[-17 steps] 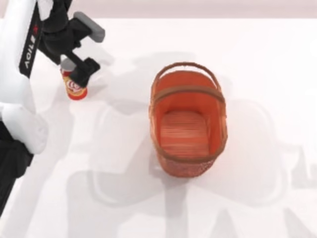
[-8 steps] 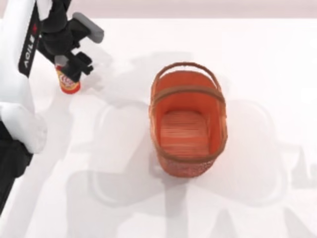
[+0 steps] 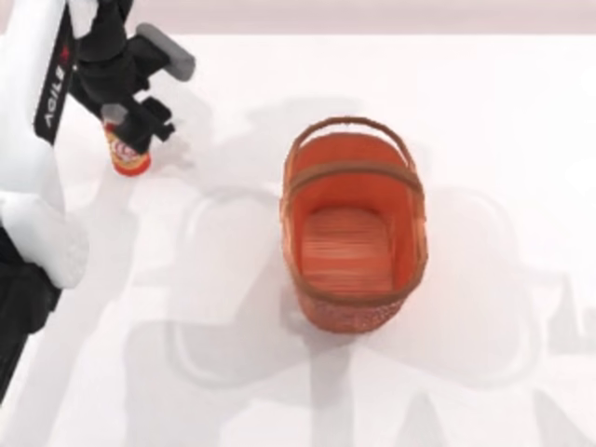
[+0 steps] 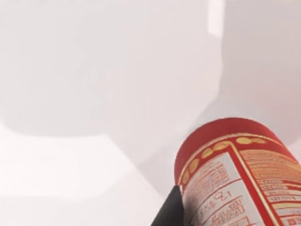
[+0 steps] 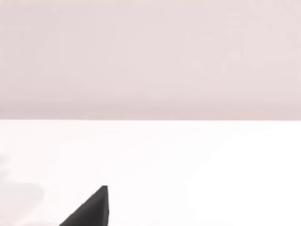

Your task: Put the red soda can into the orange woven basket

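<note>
Near the far left corner of the bench [image 3: 233,391], the red soda can [image 3: 128,158] is pinched between the fingers of the left gripper [image 3: 130,130], whose black body covers the can's top in the top view. The can is a small red cylinder with a yellow-orange band and a white round logo label; the left wrist view shows its red rim, a ring of gold ovals and a pale panel of fine print [image 4: 235,188], with one dark fingertip [image 4: 170,209] against its side. Whether the can's base touches the bench cannot be told. The white left arm [image 3: 42,84] runs along the left edge.

At the middle of the bench, well apart from the can, stands the orange woven basket [image 3: 321,200]: oval, brown-rimmed, with an arched brown handle across its far half and a slatted bottom. It holds nothing.

The bench is plain white with soft grey shadows; a pale pinkish wall [image 5: 150,56] rises behind the far edge. The right gripper shows only as a dark finger tip [image 5: 91,209] in its own wrist view; its spread cannot be told.
</note>
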Robot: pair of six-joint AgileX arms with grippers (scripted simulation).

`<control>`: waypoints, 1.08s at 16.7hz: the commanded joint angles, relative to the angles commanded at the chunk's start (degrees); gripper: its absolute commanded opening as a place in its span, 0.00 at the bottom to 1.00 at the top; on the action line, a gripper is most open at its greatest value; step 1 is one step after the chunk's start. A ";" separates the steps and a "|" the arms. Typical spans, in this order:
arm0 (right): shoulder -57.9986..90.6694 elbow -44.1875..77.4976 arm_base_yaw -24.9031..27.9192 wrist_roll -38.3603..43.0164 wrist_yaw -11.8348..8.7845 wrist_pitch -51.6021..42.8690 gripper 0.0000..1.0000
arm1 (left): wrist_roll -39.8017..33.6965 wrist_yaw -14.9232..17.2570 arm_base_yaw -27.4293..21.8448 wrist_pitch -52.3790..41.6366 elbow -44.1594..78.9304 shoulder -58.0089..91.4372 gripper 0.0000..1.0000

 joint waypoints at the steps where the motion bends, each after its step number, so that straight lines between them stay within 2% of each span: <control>1: 0.00 0.00 0.00 0.00 0.00 0.00 1.00 | 0.00 0.00 0.00 0.00 0.00 0.00 0.00; 4: 0.00 0.00 0.00 0.00 0.00 0.00 1.00 | 0.00 0.00 0.00 0.00 0.00 0.00 0.00; 6: 0.00 0.00 0.00 0.00 0.00 0.00 1.00 | 0.09 -0.35 0.56 3.66 2.18 1.00 0.00; 9: 0.00 0.00 0.00 0.00 0.00 0.00 1.00 | -0.71 1.13 0.53 6.84 0.40 -0.85 0.00; 13: 0.00 0.00 0.00 0.00 0.00 0.00 1.00 | -3.71 6.83 0.21 18.84 -7.18 -7.00 0.00; 18: 0.00 0.00 0.00 0.00 0.00 0.00 1.00 | -9.80 18.32 -0.72 41.27 -24.46 -17.33 0.00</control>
